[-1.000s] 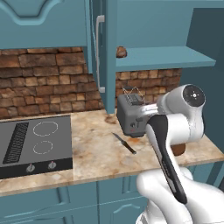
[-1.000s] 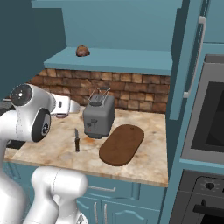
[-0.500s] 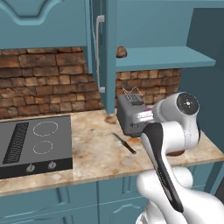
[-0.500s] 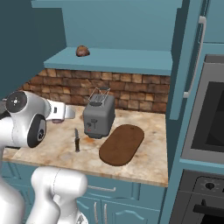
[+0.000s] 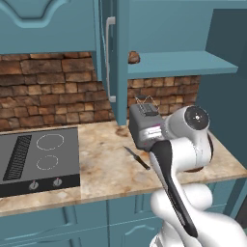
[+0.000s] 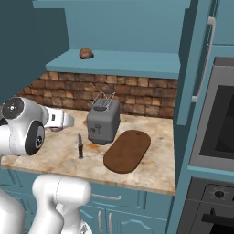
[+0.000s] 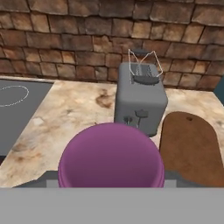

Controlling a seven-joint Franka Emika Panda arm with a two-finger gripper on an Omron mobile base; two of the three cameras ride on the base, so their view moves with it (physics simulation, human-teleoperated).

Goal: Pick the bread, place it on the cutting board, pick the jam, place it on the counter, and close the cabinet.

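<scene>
The jam (image 7: 111, 155) is held in the pincer (image 7: 111, 181) above the tabletop (image 7: 65, 127), in front of the toaster (image 7: 140, 98). The cutting board (image 7: 190, 146) is laid flat just beside the toaster. A knife (image 6: 80, 146) is seen near the toaster. The bread (image 6: 86, 53) is set on the open cabinet (image 6: 137, 64) shelf.

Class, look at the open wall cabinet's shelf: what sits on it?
On the cabinet shelf sits the bread, a small brown lump at the left end. The door hides part of the shelf in the left base view.
</scene>
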